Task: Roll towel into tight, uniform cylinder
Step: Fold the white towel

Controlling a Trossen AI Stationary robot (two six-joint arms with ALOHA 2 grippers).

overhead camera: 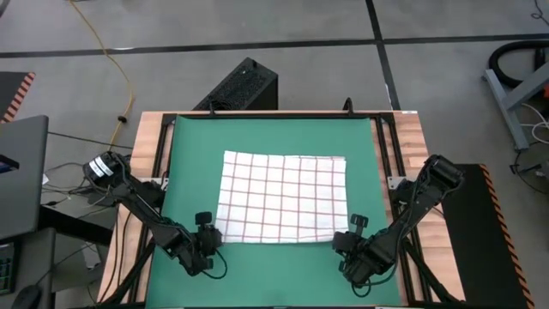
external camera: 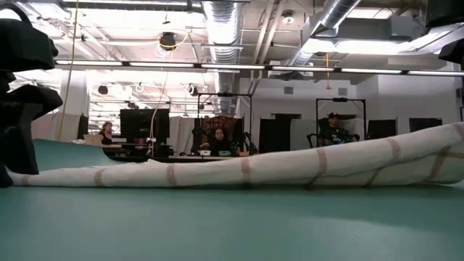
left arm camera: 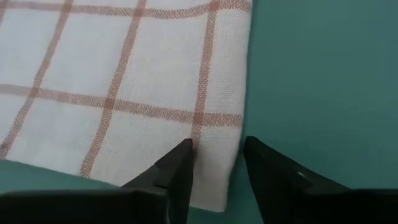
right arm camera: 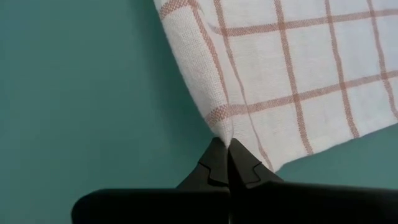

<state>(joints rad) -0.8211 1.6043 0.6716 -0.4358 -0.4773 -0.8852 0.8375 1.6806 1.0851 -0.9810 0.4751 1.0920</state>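
towel [overhead camera: 283, 197]: spread flat and unrolled on the green mat [overhead camera: 189, 146], roughly mid-mat, reaching toward the desk's near edge; white with a thin red grid; far edge slightly wavy; no cylinder formed.
left pincer [left arm camera: 214, 165]: at the towel's near-left corner, near the desk's near-left corner; released, fingers [left arm camera: 177, 171] apart with the towel's corner edge lying between them; cloth not pinched.
right pincer [right arm camera: 228, 155]: at the towel's near-right corner, by the desk's near-right corner; clenched on the towel, tips pressed together on the cloth's edge, fabric puckered and pulled up into a small peak at the tips.
towel, low view [external camera: 290, 168]: long low strip across the mat, one end raised higher than the rest.
arms: left arm [overhead camera: 146, 210] comes in from the desk's left side, right arm [overhead camera: 412, 210] from the right side, both angled toward the near edge.
desk [overhead camera: 412, 137]: wooden top with a black frame around the mat.
background: people seated at monitors [external camera: 145, 125] in the room behind, seen in the low view.
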